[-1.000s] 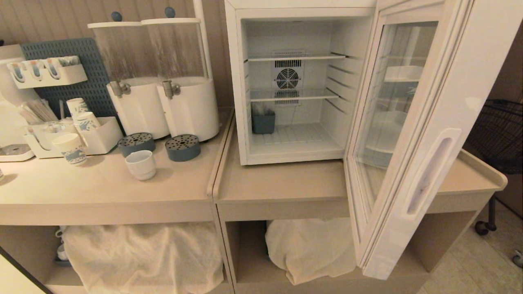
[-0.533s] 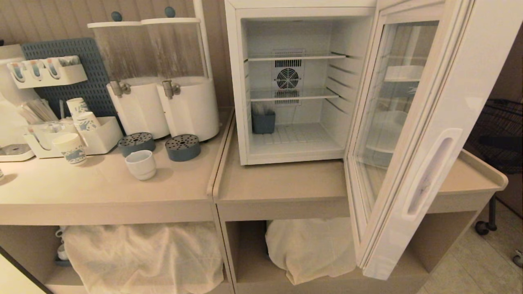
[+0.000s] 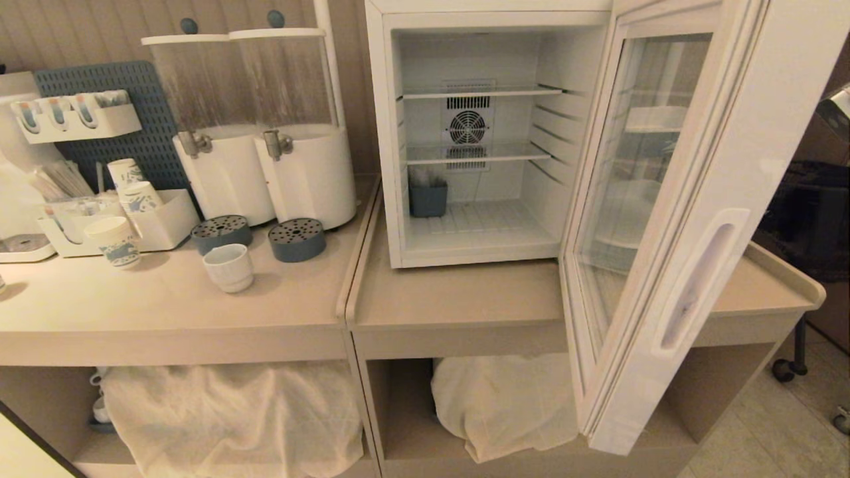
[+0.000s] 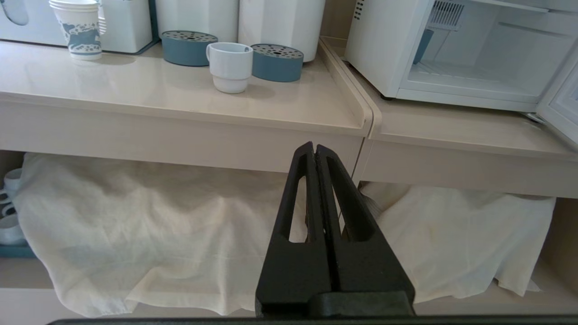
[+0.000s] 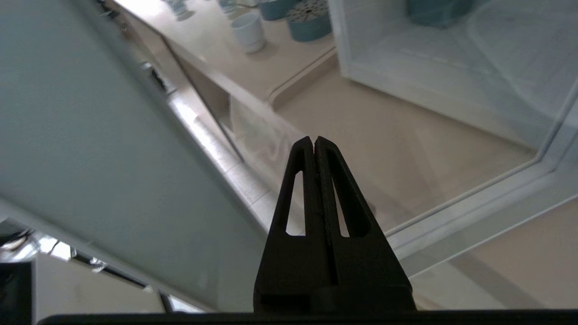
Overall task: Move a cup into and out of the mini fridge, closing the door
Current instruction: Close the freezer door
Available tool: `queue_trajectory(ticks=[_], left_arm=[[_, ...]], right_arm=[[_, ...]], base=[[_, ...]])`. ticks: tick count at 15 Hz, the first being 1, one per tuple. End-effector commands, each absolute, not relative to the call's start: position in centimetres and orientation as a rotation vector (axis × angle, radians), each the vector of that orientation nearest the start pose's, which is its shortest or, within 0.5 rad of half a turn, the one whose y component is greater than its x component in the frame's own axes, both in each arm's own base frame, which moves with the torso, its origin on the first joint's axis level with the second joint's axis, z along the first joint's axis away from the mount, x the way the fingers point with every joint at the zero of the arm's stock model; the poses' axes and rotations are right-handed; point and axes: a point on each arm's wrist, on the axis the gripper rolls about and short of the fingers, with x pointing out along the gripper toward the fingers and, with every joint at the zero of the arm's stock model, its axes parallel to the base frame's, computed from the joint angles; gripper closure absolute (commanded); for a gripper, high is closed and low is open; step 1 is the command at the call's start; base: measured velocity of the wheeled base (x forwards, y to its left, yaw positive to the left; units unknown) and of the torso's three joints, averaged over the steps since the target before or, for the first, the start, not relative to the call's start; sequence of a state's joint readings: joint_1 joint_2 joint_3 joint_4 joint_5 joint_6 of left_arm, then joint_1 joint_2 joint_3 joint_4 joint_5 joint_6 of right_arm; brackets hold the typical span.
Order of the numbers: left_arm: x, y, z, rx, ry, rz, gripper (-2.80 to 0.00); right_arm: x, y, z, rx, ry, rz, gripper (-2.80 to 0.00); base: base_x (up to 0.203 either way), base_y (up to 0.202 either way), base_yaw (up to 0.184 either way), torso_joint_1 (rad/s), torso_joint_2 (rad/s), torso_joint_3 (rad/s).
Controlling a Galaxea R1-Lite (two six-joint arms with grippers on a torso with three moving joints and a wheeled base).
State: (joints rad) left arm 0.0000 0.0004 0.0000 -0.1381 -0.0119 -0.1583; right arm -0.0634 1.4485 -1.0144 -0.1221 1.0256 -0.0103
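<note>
Cup [image 3: 229, 267]: plain white, no print visible from the head view. Mini fridge [image 3: 465, 133]: white casing and white interior, white wire shelves, rear fan grille dark against white. Door [image 3: 671, 219]: clear glass pane in a pale white frame. Small bin [image 3: 427, 198] inside the fridge: grey-blue. Two drip trays [image 3: 297, 239]: grey-blue, tops dotted with dark holes. Dispensers [image 3: 305, 126]: white bases, clear upper sections, blue knobs. Paper cup [image 3: 114, 241]: white with blue print. Pegboard [image 3: 139, 126]: grey-blue, perforated. Counter [image 3: 166, 312]: beige. Cloths [image 3: 232, 418] below: cream. Both grippers' fingers [image 4: 316, 203]: matte black.
</note>
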Motion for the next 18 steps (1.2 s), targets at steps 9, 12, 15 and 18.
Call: queue_trajectory(ticks=[9, 12, 15, 18], left_arm=[[-2.1, 0.0, 7.9, -0.162, -0.101, -0.021, 0.00], [-2.1, 0.0, 7.9, -0.163, -0.102, -0.019, 0.00], [-2.1, 0.0, 7.9, -0.167, -0.102, -0.019, 0.00], [-2.1, 0.0, 7.9, -0.167, -0.102, -0.019, 0.00]], right_arm=[[27.8, 8.3, 28.8, 0.130, 0.261, 0.766, 0.00], [29.6, 12.2, 28.5, 0.121, 0.226, 0.641, 0.00], [32.0, 15.5, 28.8, 0.136, 0.164, 0.497, 0.00], [34.8, 17.9, 28.2, 0.137, 0.140, 0.411, 0.00]], base=[[0.000, 0.000, 0.000, 0.000, 0.00, 0.000], [0.000, 0.000, 0.000, 0.000, 0.00, 0.000], [0.000, 0.000, 0.000, 0.000, 0.00, 0.000], [0.000, 0.000, 0.000, 0.000, 0.00, 0.000]])
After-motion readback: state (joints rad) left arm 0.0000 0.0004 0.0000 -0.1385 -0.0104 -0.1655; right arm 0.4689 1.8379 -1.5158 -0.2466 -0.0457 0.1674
